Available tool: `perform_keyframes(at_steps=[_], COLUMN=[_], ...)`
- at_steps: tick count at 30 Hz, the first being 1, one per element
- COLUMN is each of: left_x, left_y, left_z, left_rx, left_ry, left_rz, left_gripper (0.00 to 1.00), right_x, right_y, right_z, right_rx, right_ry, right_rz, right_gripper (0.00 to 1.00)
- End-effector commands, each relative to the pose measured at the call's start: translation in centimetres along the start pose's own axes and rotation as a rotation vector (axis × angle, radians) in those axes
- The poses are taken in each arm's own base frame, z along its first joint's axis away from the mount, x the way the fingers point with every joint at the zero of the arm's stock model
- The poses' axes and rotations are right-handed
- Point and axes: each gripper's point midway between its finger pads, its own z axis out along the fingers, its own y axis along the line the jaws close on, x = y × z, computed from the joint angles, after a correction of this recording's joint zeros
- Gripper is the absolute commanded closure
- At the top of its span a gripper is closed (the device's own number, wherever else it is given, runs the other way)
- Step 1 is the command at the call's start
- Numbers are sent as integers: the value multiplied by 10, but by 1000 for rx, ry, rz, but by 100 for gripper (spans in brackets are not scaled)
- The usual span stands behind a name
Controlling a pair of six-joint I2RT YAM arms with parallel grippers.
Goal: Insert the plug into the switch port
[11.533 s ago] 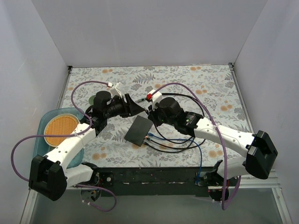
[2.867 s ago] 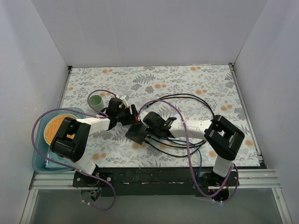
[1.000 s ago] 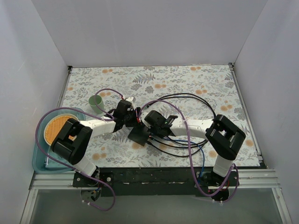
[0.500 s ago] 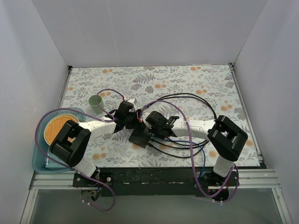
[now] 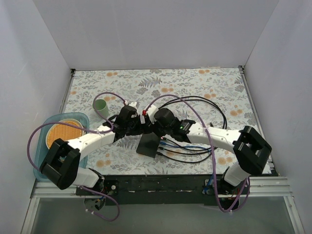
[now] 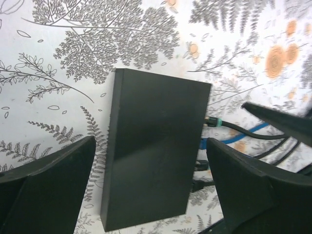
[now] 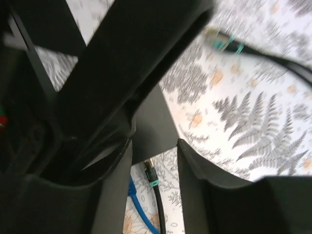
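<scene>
From above, the switch [image 5: 148, 145] lies flat on the counter [image 5: 219, 92], near its front edge. The left hand [image 5: 138, 129] and right hand [image 5: 156, 127] crowd its far end, and black and blue cables [image 5: 195, 148] trail off to the right.

In the left wrist view, the left hand's fingers [image 6: 48, 190] stand wide apart, straddling the switch and holding nothing. A teal-banded plug [image 6: 214, 122] sits against the switch's port edge [image 6: 204, 146].

In the blurred right wrist view, the right hand's fingers [image 7: 195, 175] are partly apart and empty.

Cables [image 6: 239, 129] crowd box [image 6: 151, 156] socket edge; opposite long edge free; cup [image 5: 101, 107] well apart.
</scene>
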Motion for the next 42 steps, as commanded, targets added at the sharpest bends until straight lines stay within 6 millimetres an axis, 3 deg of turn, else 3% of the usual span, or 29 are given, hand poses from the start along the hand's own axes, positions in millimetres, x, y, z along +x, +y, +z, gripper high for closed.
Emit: perform_keyframes(at_steps=[1, 7, 15, 23, 27, 42], left_x=[-44, -68, -84, -104, -109, -120], left_y=[-77, -64, -50, -43, -42, -30], left_z=[-45, -60, -80, -105, -117, -117], left_rx=[253, 196, 138, 92, 94, 19], left_ry=[-142, -222, -321, -445, -494, -544], left_rz=[18, -3, 11, 23, 31, -6], left_gripper=[2, 2, 2, 2, 2, 2], right_x=[-89, -86, -79, -76, -62, -43], right_y=[16, 0, -24, -39, -53, -92], right_z=[-20, -38, -60, -62, -55, -67], right_rx=[-51, 18, 138, 220, 248, 224], right_ry=[-314, -326, -335, -299, -231, -194], right_rz=[41, 72, 110, 170, 222, 376], right_gripper=[43, 27, 6, 2, 1, 1])
